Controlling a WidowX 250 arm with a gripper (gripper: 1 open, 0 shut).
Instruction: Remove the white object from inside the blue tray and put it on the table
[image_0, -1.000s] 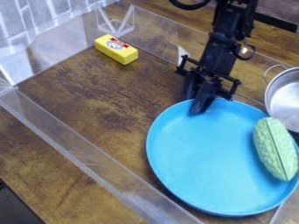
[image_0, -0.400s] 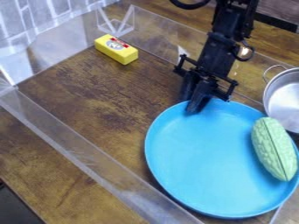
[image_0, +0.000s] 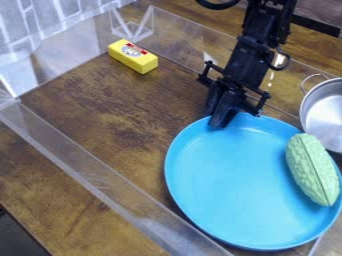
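On the far rim of the blue tray (image_0: 221, 190), that's where your gripper (image_0: 221, 118) sat in the only camera view you had. The black arm came down from the top of the frame at a steep tilt, and the fingertips were right at the tray's back edge. Your jaws were pinched all the way together. From this angle you couldn't really tell whether they had the plastic lip nipped between them or were just resting against it, so I won't call that one. They definitely weren't on the white object (image_0: 314, 169).

That thing, a pale greenish-white bumpy oval, lay inside the tray over on its right side, long axis running roughly front to back, well apart from your gripper. So it was in the tray and not yet on the table (image_0: 120, 115).

Just past the tray's right edge you had the steel pot (image_0: 325, 110), partly cut off by the frame, sitting close beside the tray rim near the oval. Way over at the back left, a yellow block (image_0: 132, 55) with a red label lay flat on the dark wood, near the clear acrylic wall (image_0: 60, 55) that ran around the tabletop.
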